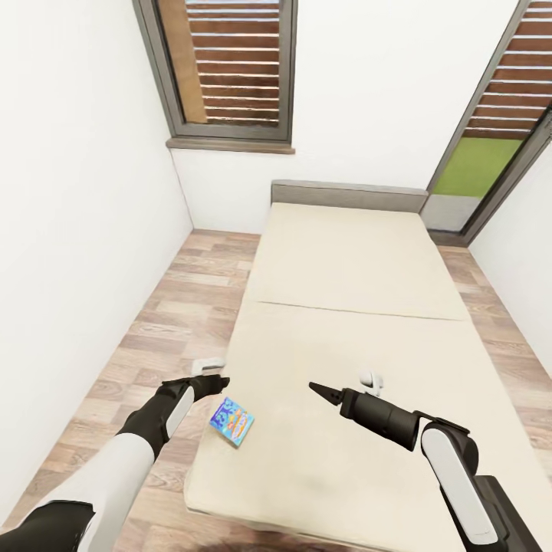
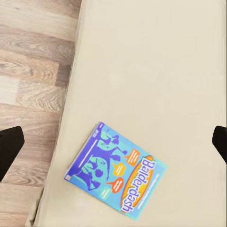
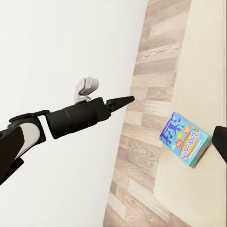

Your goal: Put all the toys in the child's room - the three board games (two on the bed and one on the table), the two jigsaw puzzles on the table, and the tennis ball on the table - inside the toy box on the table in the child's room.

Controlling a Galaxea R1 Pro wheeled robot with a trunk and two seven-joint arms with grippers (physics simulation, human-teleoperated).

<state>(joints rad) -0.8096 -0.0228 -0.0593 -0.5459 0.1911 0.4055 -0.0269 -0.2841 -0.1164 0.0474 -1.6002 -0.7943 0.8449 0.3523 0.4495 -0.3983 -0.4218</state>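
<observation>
Head view is showing the left gripper (image 1: 220,381), fingers spread, hovering beside the game (image 1: 231,421) lying near the bed (image 1: 360,307) edge; next, probably lowering to grasp it.

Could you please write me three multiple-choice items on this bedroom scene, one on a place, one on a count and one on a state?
1. Where does the Balderdash board game lie?
A. On the floor
B. On the bed, near its edge
C. On the window sill

2. How many board games show on the bed?
A. One
B. Two
C. Three

3. What is the left gripper doing?
A. Clamping the box
B. Resting on the floor
C. Poised above the box, not touching it

Answers:
1. B: the head view shows the box on the mattress, near the edge by the wooden floor.
2. A: only the blue box lies there.
3. C: in the left wrist view the box lies flat between the fingers, apart from both.
</observation>
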